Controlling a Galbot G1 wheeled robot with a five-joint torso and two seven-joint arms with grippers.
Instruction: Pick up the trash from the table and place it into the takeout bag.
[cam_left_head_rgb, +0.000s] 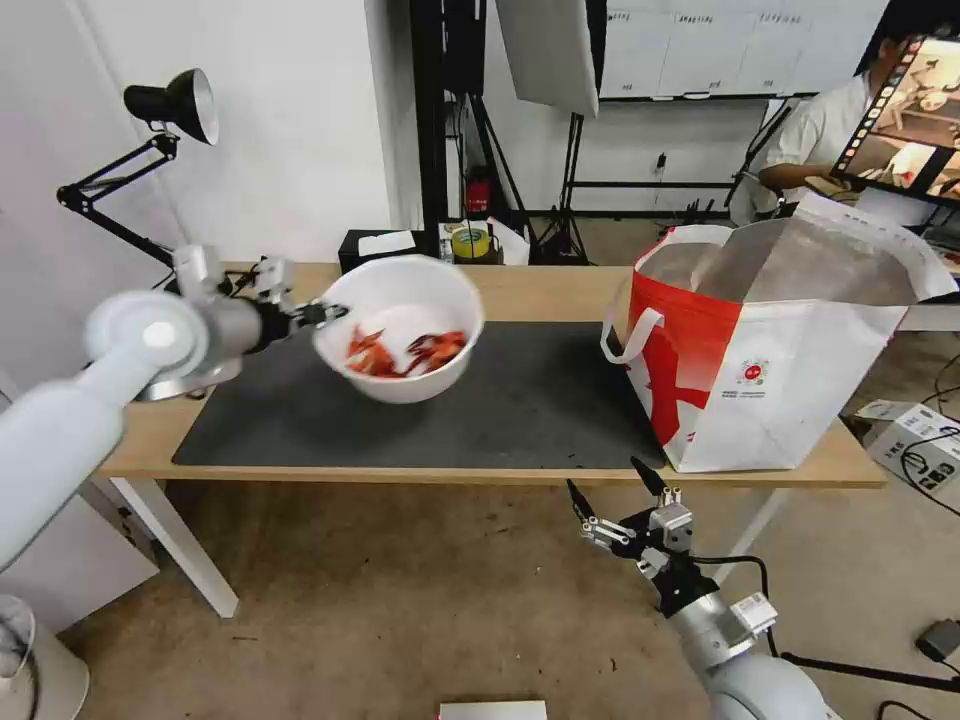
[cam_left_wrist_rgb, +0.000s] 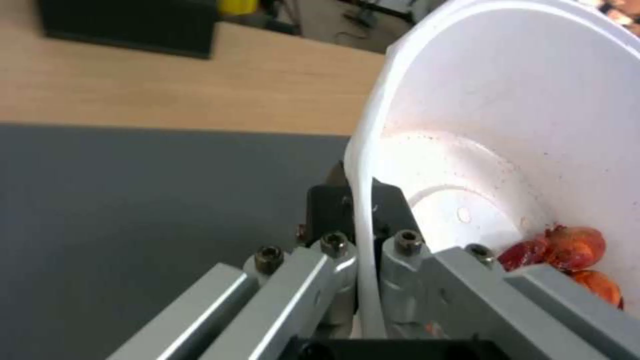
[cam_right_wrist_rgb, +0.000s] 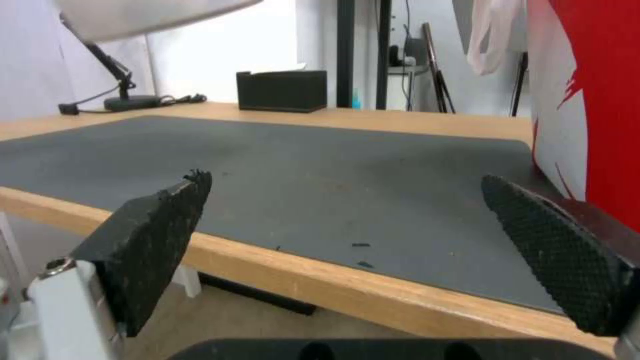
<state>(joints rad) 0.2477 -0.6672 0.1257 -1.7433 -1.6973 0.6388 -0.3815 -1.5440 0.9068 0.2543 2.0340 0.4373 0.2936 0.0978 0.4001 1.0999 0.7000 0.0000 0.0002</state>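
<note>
Head view: left gripper (cam_left_head_rgb: 318, 314) pinches rim of white bowl (cam_left_head_rgb: 400, 325) w/ red shells (cam_left_head_rgb: 405, 352), held above table's (cam_left_head_rgb: 500, 468) grey mat (cam_left_head_rgb: 480, 400). Right gripper (cam_left_head_rgb: 612, 495) wide open below table edge, near takeout bag (cam_left_head_rgb: 790, 350).

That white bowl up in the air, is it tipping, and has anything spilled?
The white bowl is tilted, pinched by its rim in the left gripper above the dark mat. The red shells have slid to its low side; none lie on the mat.
</note>
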